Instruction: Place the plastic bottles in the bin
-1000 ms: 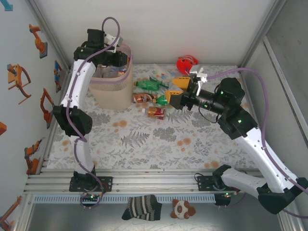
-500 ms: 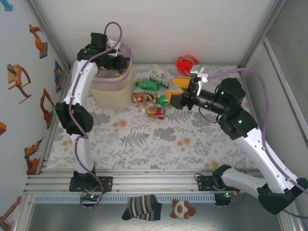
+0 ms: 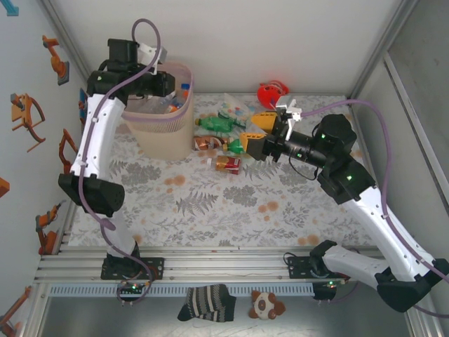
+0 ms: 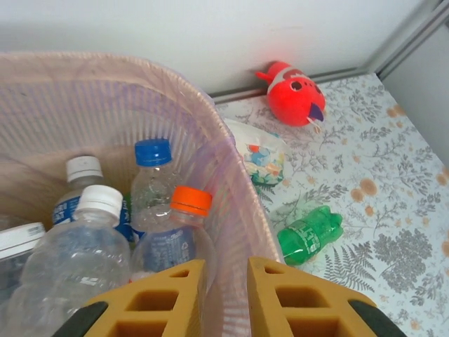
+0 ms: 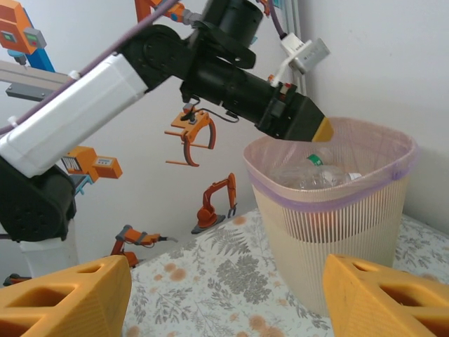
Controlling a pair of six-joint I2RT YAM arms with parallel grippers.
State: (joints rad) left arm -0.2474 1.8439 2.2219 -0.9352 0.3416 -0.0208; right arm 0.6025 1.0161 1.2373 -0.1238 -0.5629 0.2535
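Bin [image 3: 167, 137] stands at ten o'clock on the table [image 3: 231, 210], with plastic bottles [image 4: 151, 189] inside. Left gripper [image 4: 224, 291], pinched empty, hangs over its rim; right gripper [image 5: 224, 302] gapes wide, empty. Loose bottles [image 3: 216, 124] lie at twelve o'clock; a careless reach may roll them away.

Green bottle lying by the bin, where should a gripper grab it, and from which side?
Probably across its mid-body, coming straight down: the green bottle lies on its side on the table, round sides exposed, one end close to the bin.
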